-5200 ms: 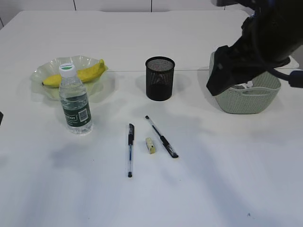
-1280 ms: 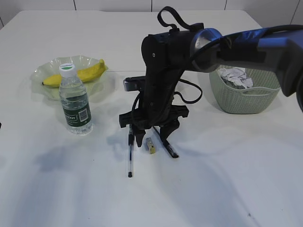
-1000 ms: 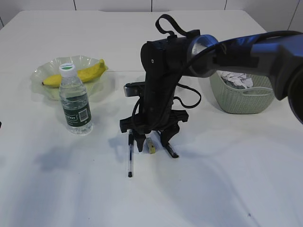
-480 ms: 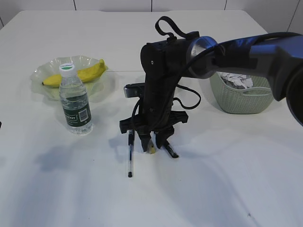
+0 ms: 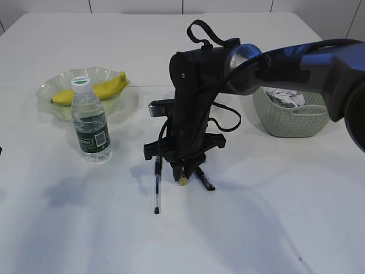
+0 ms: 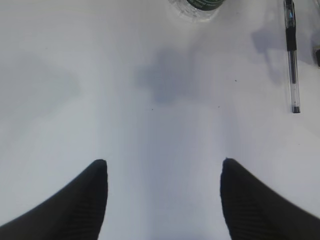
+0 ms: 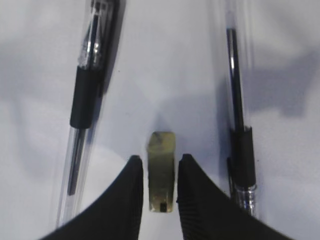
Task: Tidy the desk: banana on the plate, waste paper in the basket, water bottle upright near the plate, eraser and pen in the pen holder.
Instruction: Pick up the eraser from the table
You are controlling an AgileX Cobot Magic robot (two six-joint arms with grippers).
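My right gripper (image 5: 182, 171) (image 7: 160, 157) stands straight down over the small yellowish eraser (image 5: 183, 181) (image 7: 161, 170). Its fingers are drawn in close to the eraser's two long sides, and the eraser still rests on the table. One pen (image 5: 157, 185) (image 7: 87, 95) lies just left of it and a second pen (image 5: 204, 180) (image 7: 240, 135) just right. The banana (image 5: 97, 89) lies on the glass plate (image 5: 48, 88). The water bottle (image 5: 90, 123) stands upright in front of the plate. My left gripper (image 6: 162, 162) is open over bare table. The pen holder is hidden behind my right arm.
The green basket (image 5: 293, 114) at the right holds crumpled paper (image 5: 283, 94). In the left wrist view the bottle's base (image 6: 197, 6) shows at the top edge and one pen (image 6: 291, 50) at the upper right.
My right arm came from the basket to the eraser and lowered. Its fingers closed from wide apart to nearly tight around the eraser.
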